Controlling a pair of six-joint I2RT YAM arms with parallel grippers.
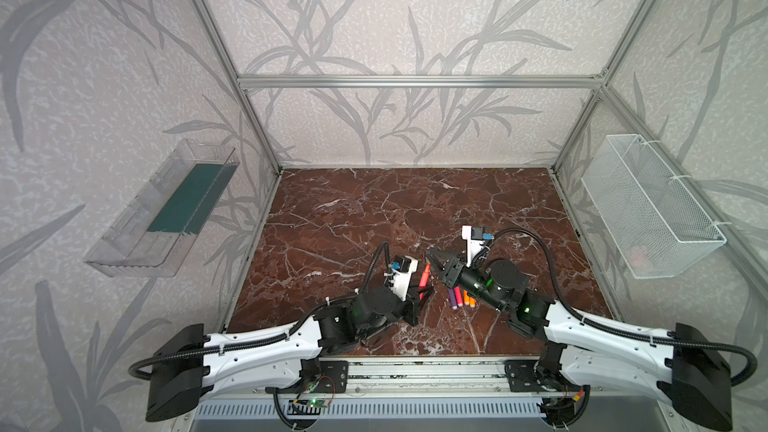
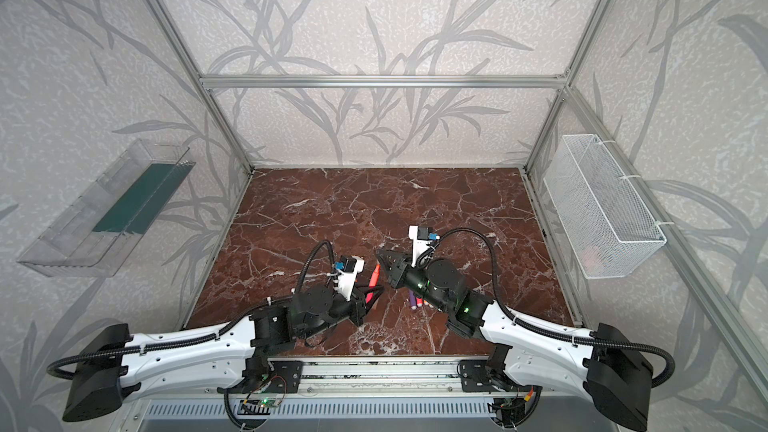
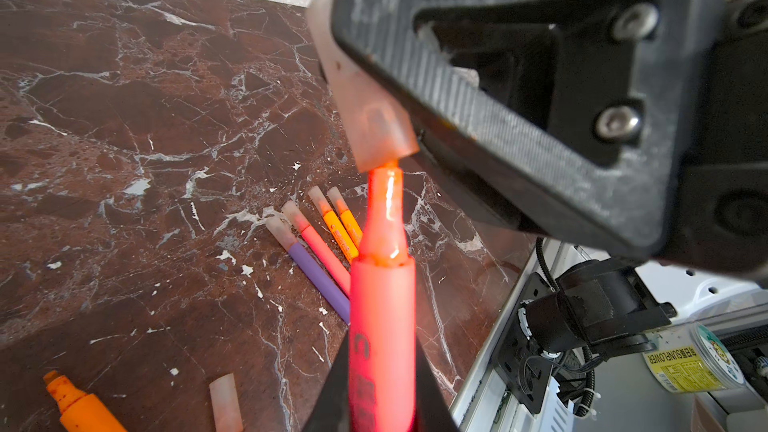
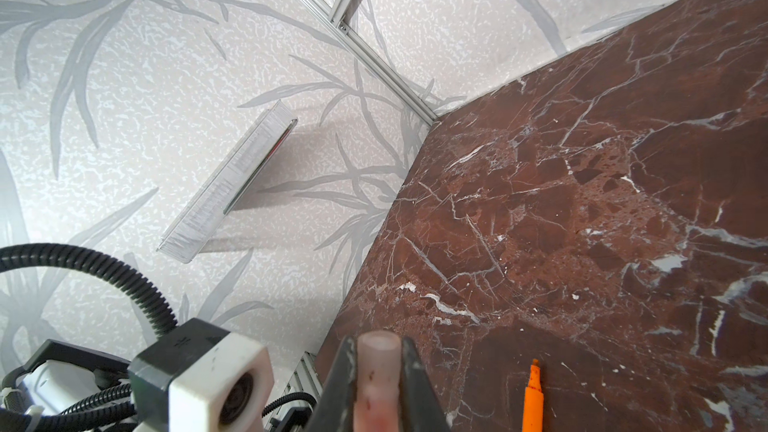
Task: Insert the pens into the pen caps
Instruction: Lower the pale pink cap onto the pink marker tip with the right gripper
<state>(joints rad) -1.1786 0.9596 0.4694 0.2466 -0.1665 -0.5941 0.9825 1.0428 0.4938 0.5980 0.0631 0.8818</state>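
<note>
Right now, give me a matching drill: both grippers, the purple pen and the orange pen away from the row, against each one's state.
Things:
1 left gripper
2 right gripper
3 purple pen
4 orange pen away from the row

States:
a capped, on the table
b jaws shut on a cap
c uncapped, on the table
d jaws shut on a pink-red pen

Pairs: 1-d, 2-b, 3-a, 4-c
</note>
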